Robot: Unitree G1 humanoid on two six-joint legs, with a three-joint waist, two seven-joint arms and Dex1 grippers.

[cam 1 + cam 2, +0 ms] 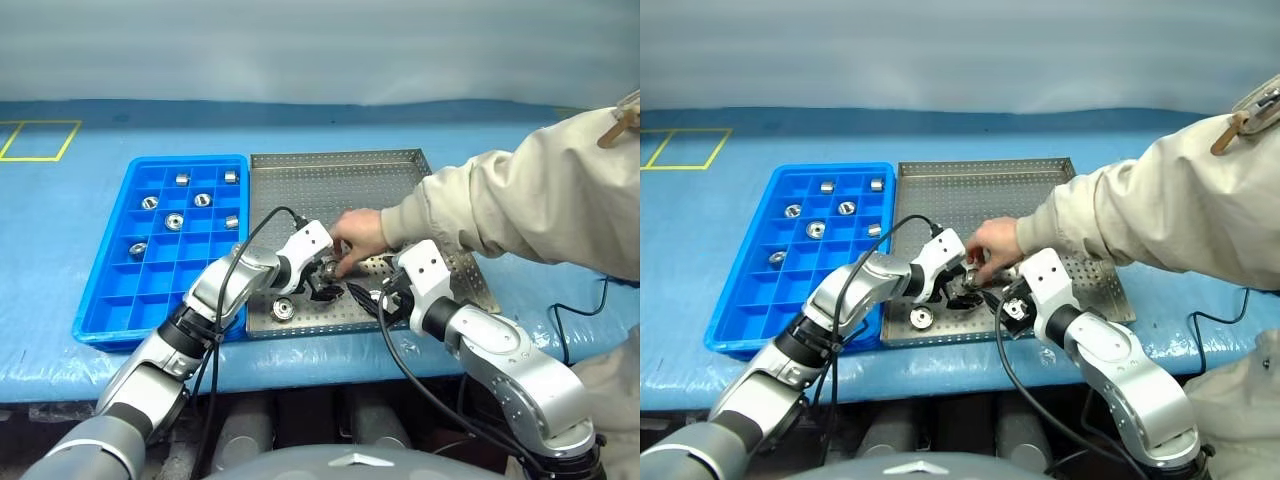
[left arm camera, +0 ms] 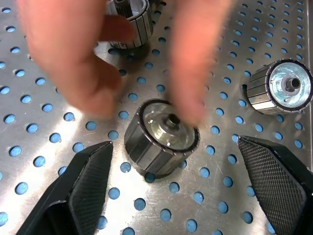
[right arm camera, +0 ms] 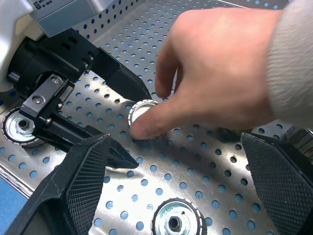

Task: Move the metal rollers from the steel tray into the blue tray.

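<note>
While a person's hand (image 1: 358, 236) is reaching in from the right side over the steel tray (image 1: 330, 180), its fingertips are resting on one of the metal rollers (image 2: 162, 137), which is standing on the perforated floor near the tray's front edge. The left gripper (image 1: 322, 283) is hovering low over that same roller with its two black fingers spread wide, one on each side of it and neither touching it. The right gripper (image 3: 181, 186) is waiting just beside it toward the tray's front right, jaws also standing wide and holding nothing; the hand and the roller are lying just beyond its fingertips.

More rollers are lying loose on the steel tray: one (image 1: 283, 309) near the front left corner, just left of the left gripper, one (image 3: 176, 220) close between the right gripper's fingers, another (image 2: 283, 88) beside the one being touched, and a partly hidden one (image 2: 128, 22) behind the hand.

The blue tray (image 1: 110, 300) is sitting against the steel tray's left edge on the blue-covered counter (image 1: 60, 220). Seven rollers are already sitting in its compartments, all in the rear half, such as one (image 1: 174, 221) near the middle. Its front rows are holding none.

A white sticker with small print is showing on the left wrist housing in the right wrist view, too cropped to read.
</note>
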